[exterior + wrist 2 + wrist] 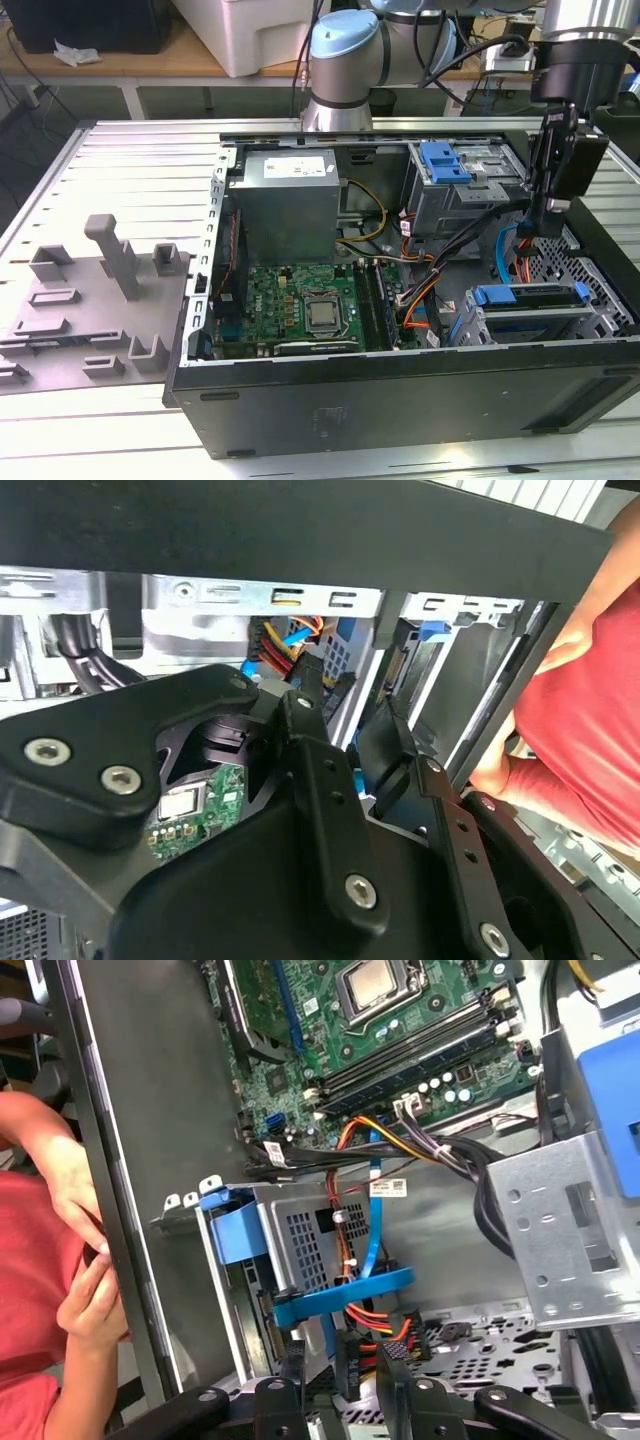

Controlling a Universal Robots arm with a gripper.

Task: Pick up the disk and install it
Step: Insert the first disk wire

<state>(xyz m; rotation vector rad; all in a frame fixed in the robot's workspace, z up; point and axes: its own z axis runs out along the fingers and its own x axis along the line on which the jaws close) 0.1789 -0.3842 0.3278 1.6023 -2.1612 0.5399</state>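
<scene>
Black claw (540, 222) hangs upright at the exterior view's upper right, fingers parted, a cable connector between them. The blue-bracketed silver disk (530, 305) sits lower right, below it.

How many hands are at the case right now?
2. In the first wrist view, one hand is at the case wall's outer edge, and a second hand is right beside it, same edge. Others may be hidden behind the wall.
</scene>
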